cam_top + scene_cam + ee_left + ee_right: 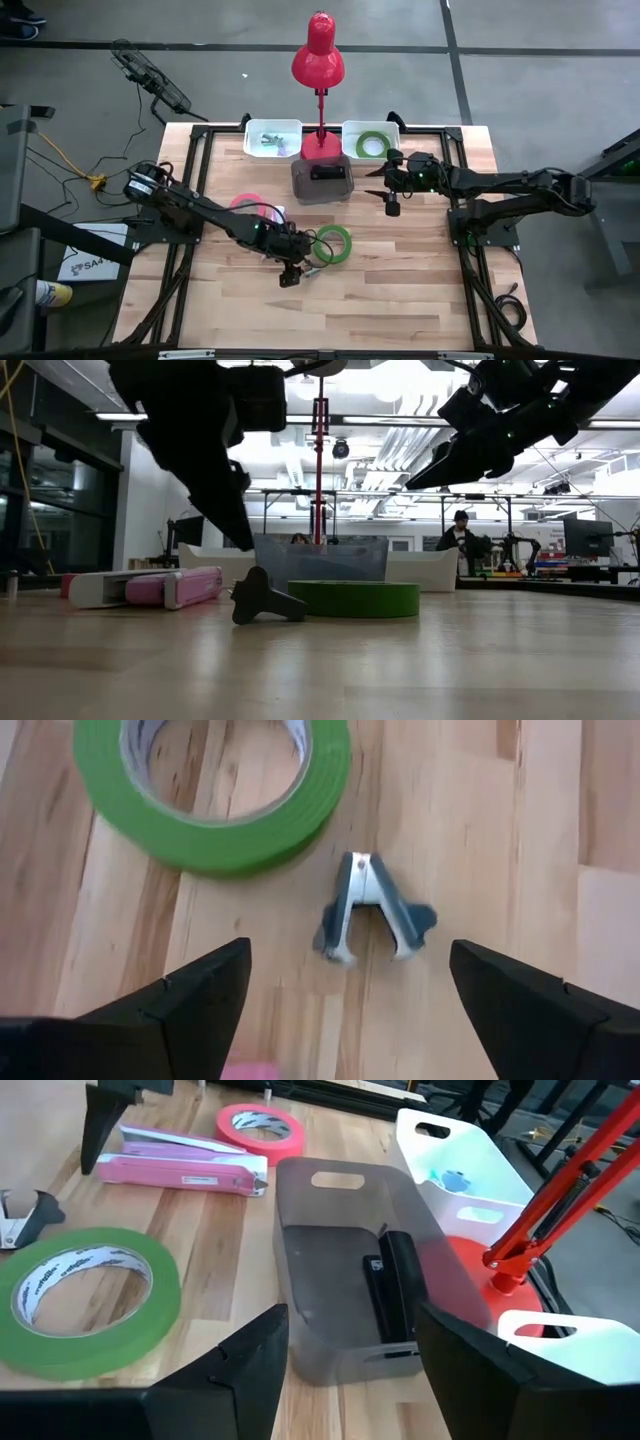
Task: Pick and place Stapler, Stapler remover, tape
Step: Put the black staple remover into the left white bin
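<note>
The grey staple remover (375,910) lies on the wood, jaws spread, beside a bright green tape ring (215,790) lying flat. My left gripper (345,990) hovers open just above the remover, one finger on either side of it, touching nothing; the high view shows the left gripper (292,272) next to the remover (311,268). A pink stapler (190,1170) and a pink tape ring (258,1122) lie farther left. A black stapler (395,1295) lies inside the grey bin (340,1210). My right gripper (390,198) hangs open in the air right of that bin.
Two white bins stand along the far edge: the left one (272,138) holds small items, the right one (372,143) holds a second green tape ring. A red desk lamp (319,60) stands between them, behind the grey bin. A person (460,535) shows in the room beyond.
</note>
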